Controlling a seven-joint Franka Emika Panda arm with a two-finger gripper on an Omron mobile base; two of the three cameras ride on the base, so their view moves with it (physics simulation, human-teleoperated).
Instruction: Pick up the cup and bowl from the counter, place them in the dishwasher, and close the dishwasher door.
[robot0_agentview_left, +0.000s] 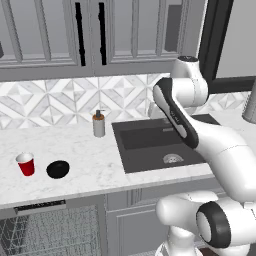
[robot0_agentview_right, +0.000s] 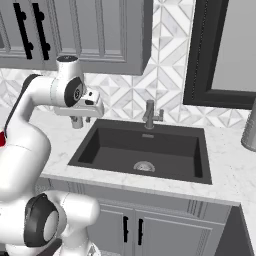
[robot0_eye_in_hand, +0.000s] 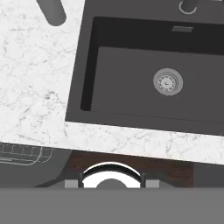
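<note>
The red cup (robot0_agentview_left: 26, 164) stands upright on the white marble counter (robot0_agentview_left: 75, 145) at the left. The black bowl (robot0_agentview_left: 58, 169) sits just right of it, a little apart. Below them the dishwasher (robot0_agentview_left: 50, 231) stands open, its grey wire rack showing under the dark control strip (robot0_agentview_left: 40, 206). The dishwasher door is out of view. My gripper (robot0_agentview_right: 76, 121) hangs above the counter at the sink's left rear corner, far right of both items. It points down, and its fingertips (robot0_eye_in_hand: 72, 183) stand apart with nothing between them.
The dark sink (robot0_agentview_left: 160, 145) is set into the counter, with a faucet (robot0_agentview_right: 150, 115) behind it. A grey soap dispenser (robot0_agentview_left: 99, 124) stands at its left rear. A grey cylinder (robot0_agentview_right: 249, 130) stands at the far right. Upper cabinets hang overhead.
</note>
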